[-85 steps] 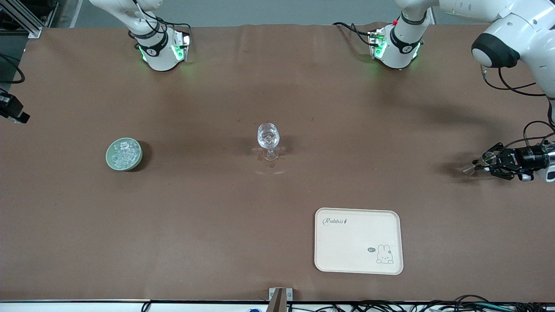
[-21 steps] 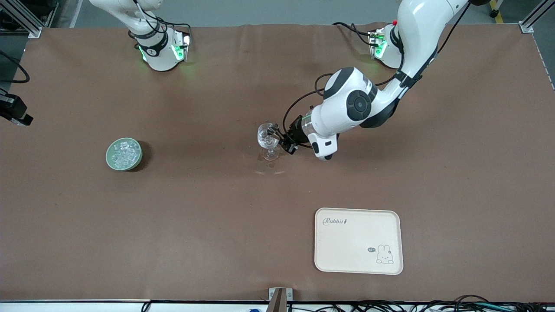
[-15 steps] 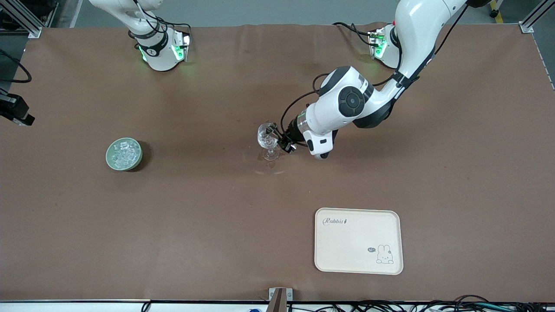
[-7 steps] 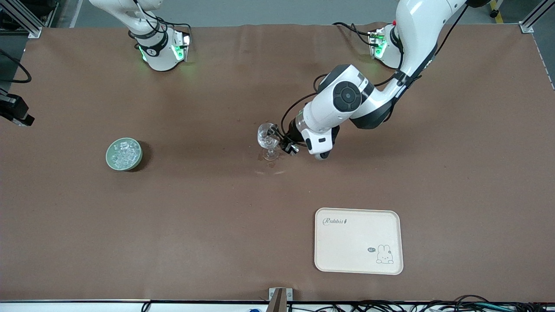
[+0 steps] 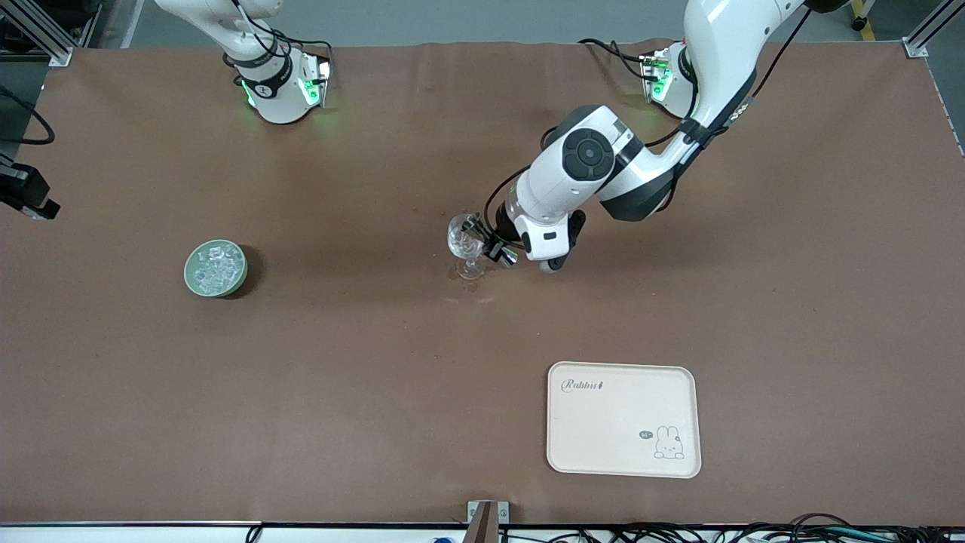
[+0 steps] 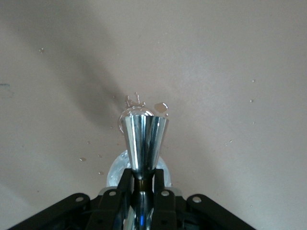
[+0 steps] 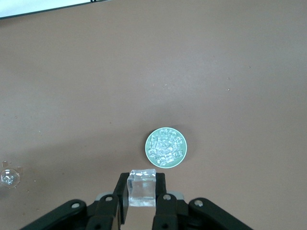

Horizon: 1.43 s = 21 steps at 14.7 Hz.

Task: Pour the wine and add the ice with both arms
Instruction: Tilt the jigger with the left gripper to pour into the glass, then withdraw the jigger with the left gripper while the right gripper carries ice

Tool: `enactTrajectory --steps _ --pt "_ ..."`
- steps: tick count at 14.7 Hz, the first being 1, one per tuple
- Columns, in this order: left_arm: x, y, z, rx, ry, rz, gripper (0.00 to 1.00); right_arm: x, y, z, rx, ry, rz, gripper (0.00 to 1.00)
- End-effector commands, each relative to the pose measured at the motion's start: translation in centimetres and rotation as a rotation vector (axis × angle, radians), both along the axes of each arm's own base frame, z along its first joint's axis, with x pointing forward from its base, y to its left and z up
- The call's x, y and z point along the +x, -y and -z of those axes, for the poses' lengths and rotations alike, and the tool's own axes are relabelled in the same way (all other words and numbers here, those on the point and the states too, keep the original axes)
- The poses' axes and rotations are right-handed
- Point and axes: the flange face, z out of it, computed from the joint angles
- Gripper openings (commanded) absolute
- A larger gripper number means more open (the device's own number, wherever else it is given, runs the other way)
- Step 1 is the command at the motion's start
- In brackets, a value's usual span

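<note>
A clear stemmed glass (image 5: 465, 240) stands mid-table. My left gripper (image 5: 491, 246) is beside its rim, shut on the narrow waist of a shiny metal measuring cup (image 6: 143, 139) that leans over the glass (image 6: 113, 173). The wine is hidden; I cannot see into the cup. A green bowl (image 5: 215, 268) heaped with ice (image 7: 165, 146) sits toward the right arm's end. My right gripper (image 7: 142, 191) hangs high over the table next to that bowl, shut on one clear ice cube (image 7: 142, 188). The left arm (image 5: 588, 170) stretches from its base to the glass.
A cream tray with a rabbit print (image 5: 623, 419) lies nearer the front camera than the glass, toward the left arm's end. Wet spots (image 5: 457, 276) ring the glass's foot. The right arm's base (image 5: 280, 90) stands at the table's robot side.
The left arm came from its end of the table to the glass. Over the last second its wrist has turned while the cup stays at the rim. The right arm waits.
</note>
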Motion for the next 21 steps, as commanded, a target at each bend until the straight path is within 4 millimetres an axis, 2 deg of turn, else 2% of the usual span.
enactTrajectory --steps 1,9,13,16,18,20,21 --pt "0.2 0.3 -0.7 0.011 0.007 -0.004 0.00 0.0 -0.1 -0.1 0.010 0.006 -0.006 0.01" --pt "1.3 -1.3 -1.6 -0.026 -0.046 -0.019 0.00 -0.1 -0.1 -0.1 0.010 0.004 -0.006 0.01" --pt "2.3 -3.0 -3.5 -0.140 -0.115 -0.041 0.00 -0.1 -0.1 0.0 0.010 0.001 -0.008 0.01" --pt "4.3 -6.5 -4.8 -0.218 -0.155 -0.057 0.00 -0.1 -0.7 -0.1 0.011 0.000 -0.008 0.01" --pt "6.3 -10.3 -5.0 -0.241 -0.200 -0.103 0.00 -0.1 -1.5 -0.1 0.011 -0.003 -0.015 0.01" --pt "8.1 -13.7 -5.0 -0.271 -0.209 -0.130 0.00 0.0 -3.5 -0.1 0.012 0.003 -0.035 0.00" --pt "8.7 -14.8 -5.2 -0.282 -0.212 -0.107 0.00 0.0 -4.4 -0.1 0.015 0.003 -0.025 0.01"
